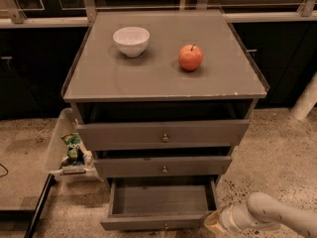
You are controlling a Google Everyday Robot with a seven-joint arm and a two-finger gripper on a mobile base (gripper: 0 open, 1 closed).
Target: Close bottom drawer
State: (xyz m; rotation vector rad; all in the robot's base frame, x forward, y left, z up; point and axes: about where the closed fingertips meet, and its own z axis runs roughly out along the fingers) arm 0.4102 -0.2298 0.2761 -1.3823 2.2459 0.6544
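Gripper: my gripper (214,223) sits low at the bottom right of the view, just beside the right front corner of the bottom drawer. It is pressed together, but I cannot tell whether it is already touching the wood.

Arm: the pale forearm (270,213) comes in from the right, close to the floor. I judge it is held this low because the drawer front is the lowest on the cabinet, and a push has to meet it squarely.

Bottom drawer: the bottom drawer (161,202) is pulled well out, its bare inside open to view. Its thin front faces me, with the small knob (166,227) at the centre.

Step in hand: lining up on that front to push it home. Pressing at the corner could skew the drawer, so I would favour a spot nearer the knob.

Middle drawer: the middle drawer (163,166) is above, with a dark gap over it. It looks slightly out.

Top drawer: the top drawer (163,133) is the tallest front and also appears ajar. Neither is mine to move.

Bin: a clear bin (55,148) stands on the floor against the cabinet's left side, holding a green snack bag (73,148), well apart from my reach.

Cabinet top: the grey cabinet top (148,78) carries an apple (190,57) on the right and a white bowl (131,40) further back on the left. They are apart from each other, and a gentle push should leave both undisturbed.
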